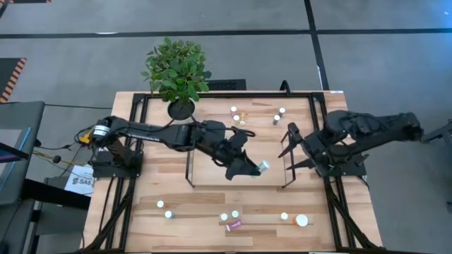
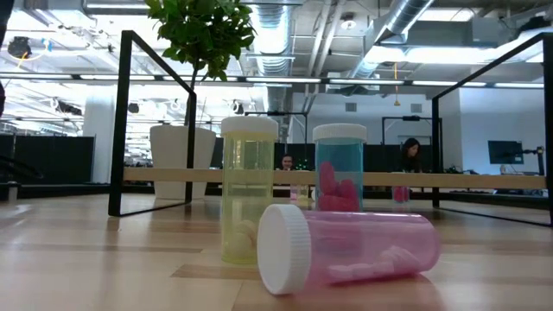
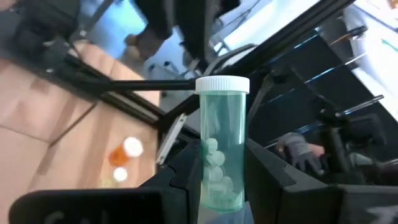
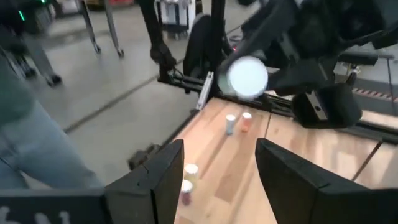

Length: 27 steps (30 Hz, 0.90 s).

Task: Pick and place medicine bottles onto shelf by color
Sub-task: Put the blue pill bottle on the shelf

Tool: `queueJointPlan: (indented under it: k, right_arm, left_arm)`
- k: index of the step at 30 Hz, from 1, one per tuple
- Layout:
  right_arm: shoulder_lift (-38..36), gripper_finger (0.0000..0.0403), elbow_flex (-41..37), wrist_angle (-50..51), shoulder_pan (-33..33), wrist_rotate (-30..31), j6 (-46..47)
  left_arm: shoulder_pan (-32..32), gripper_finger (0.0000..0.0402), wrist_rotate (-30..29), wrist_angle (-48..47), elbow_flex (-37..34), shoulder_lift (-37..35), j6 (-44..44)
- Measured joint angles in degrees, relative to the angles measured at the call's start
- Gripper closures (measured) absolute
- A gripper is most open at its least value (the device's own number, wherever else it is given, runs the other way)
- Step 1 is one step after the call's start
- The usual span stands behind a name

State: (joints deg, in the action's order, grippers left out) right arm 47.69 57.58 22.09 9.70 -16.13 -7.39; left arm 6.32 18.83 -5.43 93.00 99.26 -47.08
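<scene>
Over the shelf (image 1: 212, 152), the left gripper (image 1: 248, 169) clamped a teal bottle (image 3: 222, 146); no label was readable. The low and high views showed a pink bottle (image 2: 350, 249) lying sideways. At right, the right gripper (image 1: 291, 149) was moving, jaws parted and empty.

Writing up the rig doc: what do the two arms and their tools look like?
Both arms are dark, jointed and matte. The left arm has an orange-and-white band and loose cables near its base. The left tool and right tool each have two broad, angular black fingers.
</scene>
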Motion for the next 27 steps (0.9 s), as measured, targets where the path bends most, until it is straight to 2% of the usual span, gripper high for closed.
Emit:
queueJointPlan:
  k: [5,13,27]
  right_arm:
    - [3.8,0.0179,2.5,-0.8,1.8,4.5,-6.1]
    - [10.6,0.0179,7.5,-2.3,3.3,4.7,-11.1]
    - [19.6,0.0183,13.2,-2.8,4.5,4.3,-12.2]
  left_arm:
    - [0.6,0.0324,0.4,1.0,-0.1,0.3,-2.2]
    - [1.1,0.0324,0.5,2.4,-0.1,0.4,-2.7]
    - [1.1,0.0324,2.6,1.7,-0.1,0.4,-2.3]
